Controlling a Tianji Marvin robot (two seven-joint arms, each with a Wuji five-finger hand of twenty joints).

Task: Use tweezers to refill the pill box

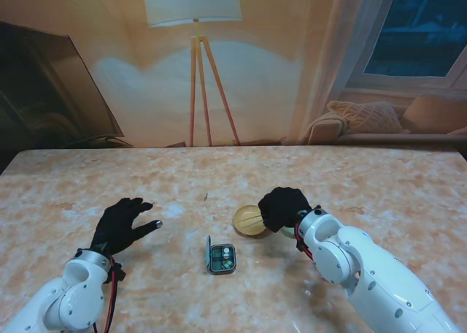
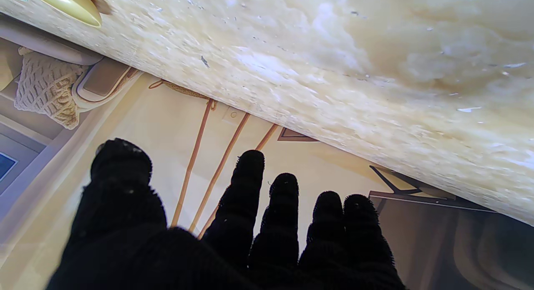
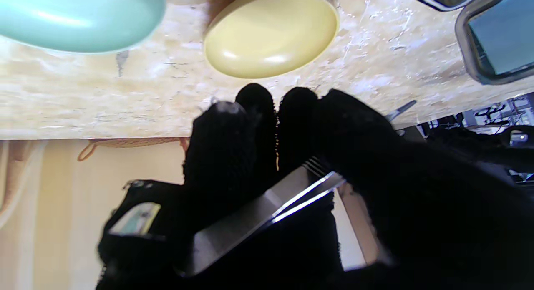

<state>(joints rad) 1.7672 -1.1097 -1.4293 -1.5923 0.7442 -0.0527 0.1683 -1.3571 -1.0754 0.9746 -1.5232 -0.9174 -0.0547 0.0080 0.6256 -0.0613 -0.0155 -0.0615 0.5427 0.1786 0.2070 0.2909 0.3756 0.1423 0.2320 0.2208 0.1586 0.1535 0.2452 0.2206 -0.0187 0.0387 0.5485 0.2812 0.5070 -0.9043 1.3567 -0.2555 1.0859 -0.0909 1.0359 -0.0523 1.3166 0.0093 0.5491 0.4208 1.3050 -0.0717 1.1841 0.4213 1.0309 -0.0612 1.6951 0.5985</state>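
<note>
A small dark pill box (image 1: 222,258) lies open near the middle of the table, its lid (image 1: 209,251) standing up on its left side; it shows as a grey-rimmed box (image 3: 492,48) in the right wrist view. My right hand (image 1: 283,208) hovers over the yellow dish (image 1: 249,221) and is shut on steel tweezers (image 3: 267,208), whose tip (image 3: 400,109) pokes out past the fingers. The yellow dish (image 3: 271,33) sits under the tweezers' tip, and a mint-green dish (image 3: 79,16) under that hand's wrist. My left hand (image 1: 120,226) is held above the table to the left, open, fingers (image 2: 246,198) spread.
The marble table (image 1: 365,180) ends at a far edge before a printed backdrop with a floor lamp (image 1: 193,55) and sofa. The mint-green dish (image 1: 289,231) is mostly hidden behind my right wrist.
</note>
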